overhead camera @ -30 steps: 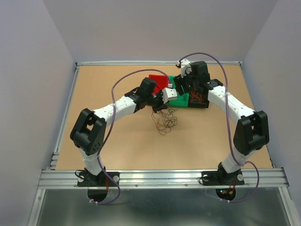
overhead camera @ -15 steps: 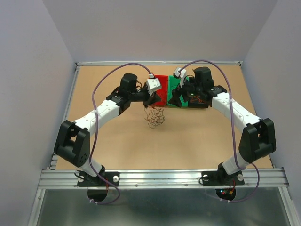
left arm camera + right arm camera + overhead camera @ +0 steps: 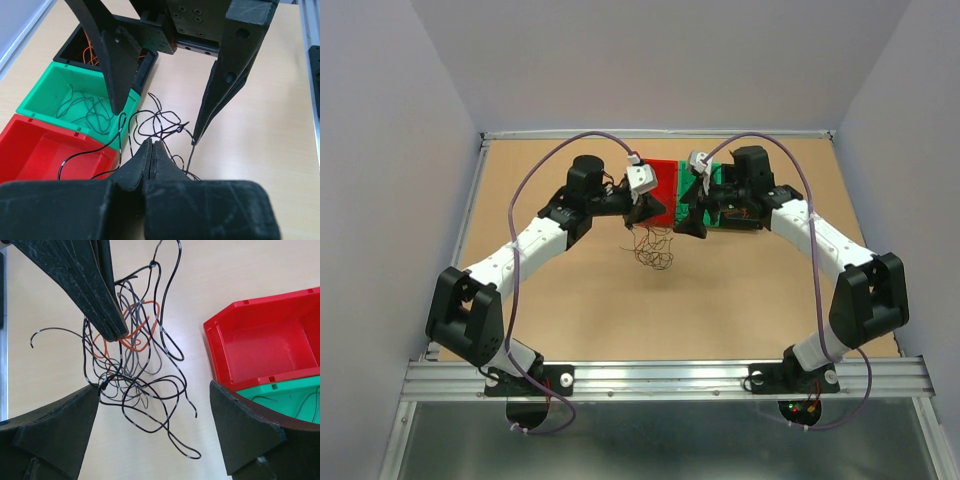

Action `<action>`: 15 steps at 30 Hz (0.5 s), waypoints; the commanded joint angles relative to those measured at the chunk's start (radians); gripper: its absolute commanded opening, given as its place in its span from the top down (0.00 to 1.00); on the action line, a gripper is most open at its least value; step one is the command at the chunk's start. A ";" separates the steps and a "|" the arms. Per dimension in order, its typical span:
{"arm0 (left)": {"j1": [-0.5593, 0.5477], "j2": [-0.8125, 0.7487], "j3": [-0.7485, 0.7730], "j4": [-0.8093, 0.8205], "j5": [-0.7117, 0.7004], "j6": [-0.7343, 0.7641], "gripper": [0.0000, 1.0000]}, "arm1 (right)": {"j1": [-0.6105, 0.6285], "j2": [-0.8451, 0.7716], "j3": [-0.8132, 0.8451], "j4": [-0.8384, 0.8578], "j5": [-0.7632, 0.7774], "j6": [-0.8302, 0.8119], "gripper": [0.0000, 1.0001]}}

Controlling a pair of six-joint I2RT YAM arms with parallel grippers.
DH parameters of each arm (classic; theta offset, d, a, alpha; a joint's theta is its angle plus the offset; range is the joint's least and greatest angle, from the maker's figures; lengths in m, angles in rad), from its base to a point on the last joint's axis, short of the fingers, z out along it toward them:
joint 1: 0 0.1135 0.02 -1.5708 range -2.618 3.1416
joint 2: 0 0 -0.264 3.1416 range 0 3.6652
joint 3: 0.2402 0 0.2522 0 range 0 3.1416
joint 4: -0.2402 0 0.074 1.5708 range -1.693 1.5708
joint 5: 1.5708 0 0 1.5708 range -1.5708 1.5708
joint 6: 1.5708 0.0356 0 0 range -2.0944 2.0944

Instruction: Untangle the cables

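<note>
A tangle of thin black and red-orange cables hangs from my left gripper, which is shut on it above the table. In the left wrist view the left gripper pinches black strands. In the right wrist view the tangle hangs from the left fingers. My right gripper is open, right of the tangle. Its jaws stand wide apart on either side of the lower strands, and the right gripper holds nothing. One black strand touches the left pad.
A red bin, a green bin and a black bin stand in a row at the back. The red bin holds nothing, the green bin holds thin wires, the black bin orange ones.
My left gripper has moved back and left, carrying the tangle up with it. My right gripper has come forward and left from the bins to the tangle.
</note>
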 commanded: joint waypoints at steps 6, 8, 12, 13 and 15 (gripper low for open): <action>0.001 0.012 0.040 0.038 0.095 -0.036 1.00 | 0.047 -0.026 -0.039 0.092 0.004 -0.012 0.17; 0.001 0.015 0.043 0.038 0.101 -0.041 1.00 | 0.064 -0.021 -0.041 0.104 0.025 -0.009 0.37; 0.001 0.017 0.043 0.032 0.092 -0.038 0.95 | 0.067 -0.030 -0.054 0.139 0.025 0.023 0.95; 0.003 0.014 0.040 0.030 0.080 -0.030 0.86 | 0.067 -0.046 -0.062 0.147 0.030 0.032 0.99; 0.009 -0.021 -0.004 0.061 0.032 -0.034 0.56 | 0.067 -0.070 -0.079 0.173 0.053 0.035 1.00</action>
